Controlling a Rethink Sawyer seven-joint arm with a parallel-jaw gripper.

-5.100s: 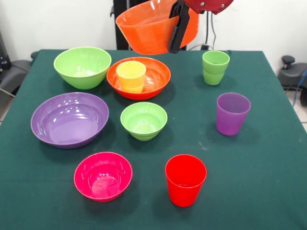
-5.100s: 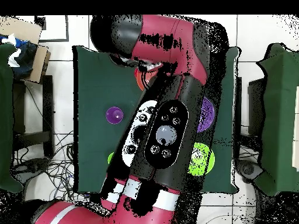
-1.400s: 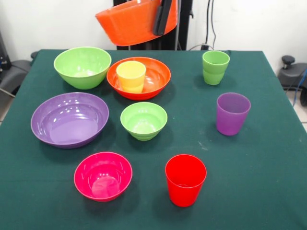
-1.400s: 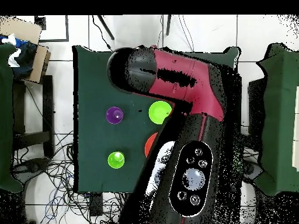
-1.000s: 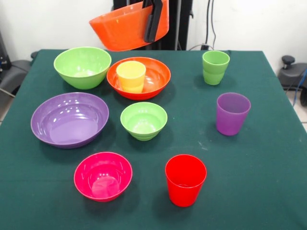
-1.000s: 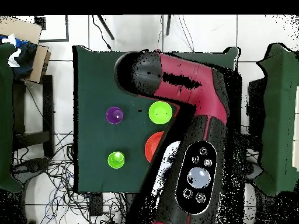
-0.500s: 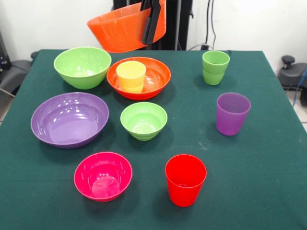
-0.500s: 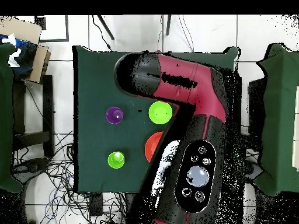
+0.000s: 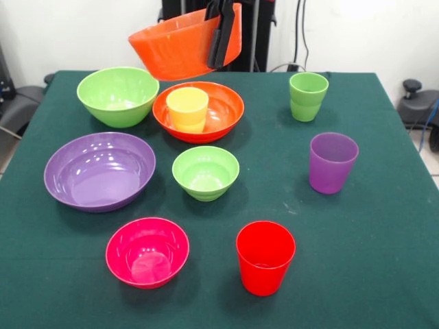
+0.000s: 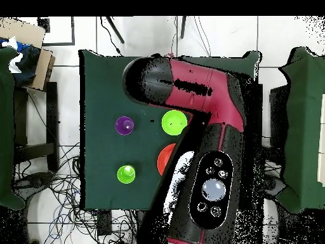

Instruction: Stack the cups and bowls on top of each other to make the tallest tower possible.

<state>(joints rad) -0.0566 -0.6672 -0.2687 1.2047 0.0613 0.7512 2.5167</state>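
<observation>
I see the jaws clamped on the rim of the large orange bowl (image 9: pixel 180 49), the gripper (image 9: pixel 223 31) holding it tilted in the air above the yellow cup (image 9: pixel 187 108). That cup stands inside the small orange bowl (image 9: pixel 221 104); beside this bowl sit the large lime green bowl (image 9: pixel 118 94) and, nearer me, the small lime green bowl (image 9: pixel 205 172).

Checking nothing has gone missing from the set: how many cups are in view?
4. Yellow plastic cup stands inside the orange bowl on the table; light green cup far right; purple cup mid right; red cup near centre.
</observation>
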